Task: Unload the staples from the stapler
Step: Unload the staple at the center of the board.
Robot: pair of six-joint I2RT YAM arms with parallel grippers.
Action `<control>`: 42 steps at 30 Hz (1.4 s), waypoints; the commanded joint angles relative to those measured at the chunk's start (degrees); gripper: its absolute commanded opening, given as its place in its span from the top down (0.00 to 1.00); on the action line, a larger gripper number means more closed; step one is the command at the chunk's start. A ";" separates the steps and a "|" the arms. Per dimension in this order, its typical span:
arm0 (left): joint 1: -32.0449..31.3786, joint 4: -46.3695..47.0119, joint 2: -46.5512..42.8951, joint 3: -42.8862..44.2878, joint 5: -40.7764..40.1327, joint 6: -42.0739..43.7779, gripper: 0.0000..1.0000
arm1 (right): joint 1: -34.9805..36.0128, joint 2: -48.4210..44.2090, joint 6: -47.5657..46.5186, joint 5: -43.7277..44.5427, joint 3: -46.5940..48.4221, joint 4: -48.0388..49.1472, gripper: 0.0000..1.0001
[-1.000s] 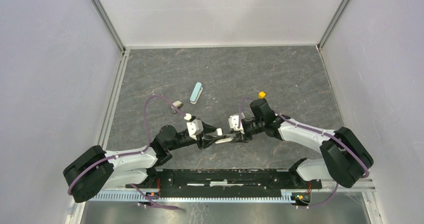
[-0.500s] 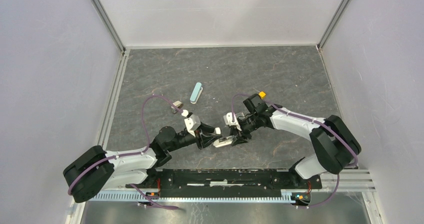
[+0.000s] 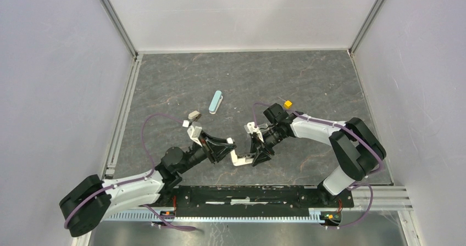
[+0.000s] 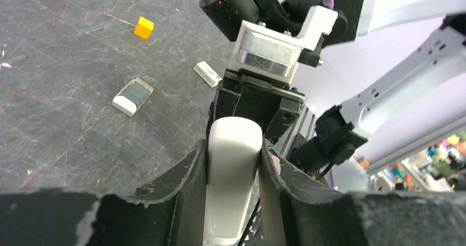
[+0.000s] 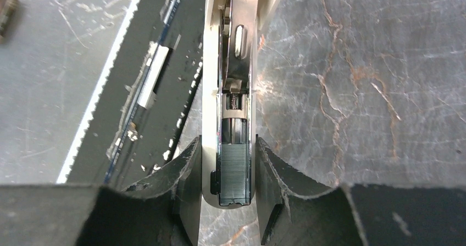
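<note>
Showing a dark grey, stone-patterned tabletop (image 3: 308, 76), with both arms reaching inward over its near half. The left gripper (image 4: 233, 150) pinches the white upper body of the stapler (image 3: 240, 159) between its two black fingers. The right gripper (image 5: 233, 166) is clamped on both sides of the stapler's metal magazine. From above, the stapler appears hinged open in an L between the two claws. A teal and white oblong item (image 3: 216, 101) lies farther back, well apart from both. A small clear box (image 4: 132, 96) lies flat on the tabletop. A yellow cube (image 3: 287, 104) sits just beside the right arm. The staples (image 5: 233, 168), a short silvery-grey strip, sit in the magazine channel between the right fingers.
</note>
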 commanded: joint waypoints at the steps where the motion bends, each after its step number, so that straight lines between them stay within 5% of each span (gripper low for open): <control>1: 0.74 -3.51 -4.94 0.67 -12.86 -12.47 0.98 | -0.26 2.11 5.07 -3.20 0.04 3.25 0.83; 5: 0.82 -9.12 -5.53 1.43 -17.47 -17.30 0.98 | -0.36 4.19 12.64 -4.74 -1.71 9.41 0.72; 13: 0.77 -9.08 -2.56 2.17 -18.54 -24.86 0.98 | -2.78 4.53 19.37 2.80 -1.96 14.48 0.32; 18: 0.85 -11.67 -1.75 1.77 -19.22 -29.06 0.98 | -8.04 0.44 23.74 5.24 -4.94 20.14 0.25; 25: 0.85 -19.54 -2.39 3.65 -17.29 -31.15 0.98 | -9.66 -7.22 15.36 10.48 -5.07 16.56 0.25; 29: 0.91 -33.78 -5.95 7.83 -18.27 -35.33 0.98 | -9.58 -15.98 2.82 11.67 -8.10 16.34 0.23; 37: 1.46 -51.84 -4.39 11.25 -16.68 -62.63 0.98 | -4.44 -36.05 -20.24 16.52 -22.86 26.93 0.03; 42: 1.92 -56.44 0.71 14.81 -13.82 -70.50 0.98 | 4.79 -40.40 -18.71 29.62 -28.00 38.72 0.02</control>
